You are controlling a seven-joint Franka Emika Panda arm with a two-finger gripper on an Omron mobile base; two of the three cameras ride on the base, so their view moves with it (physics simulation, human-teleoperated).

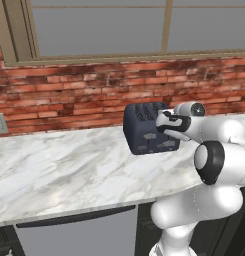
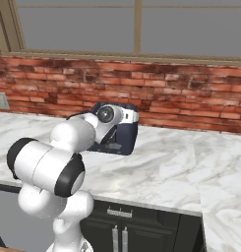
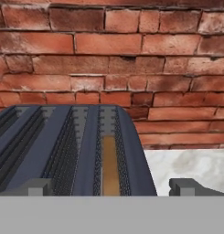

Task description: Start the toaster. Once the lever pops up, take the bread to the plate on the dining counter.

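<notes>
A pale marbled bench (image 1: pixel 69 170) runs beneath a red brick wall (image 1: pixel 69 95) and a wide window (image 1: pixel 99 25). The dark navy toaster (image 1: pixel 144 129) stands near the wall, with bare bench stretching away on both sides and forward to the front edge. The white arm's claw (image 3: pixel 111 186) hovers at the toaster's near side, its fingers (image 3: pixel 185 186) spread wide and gripping nothing. Looking along the hand, a golden-brown bread (image 3: pixel 110 167) slice sits down inside the rightmost slot.
</notes>
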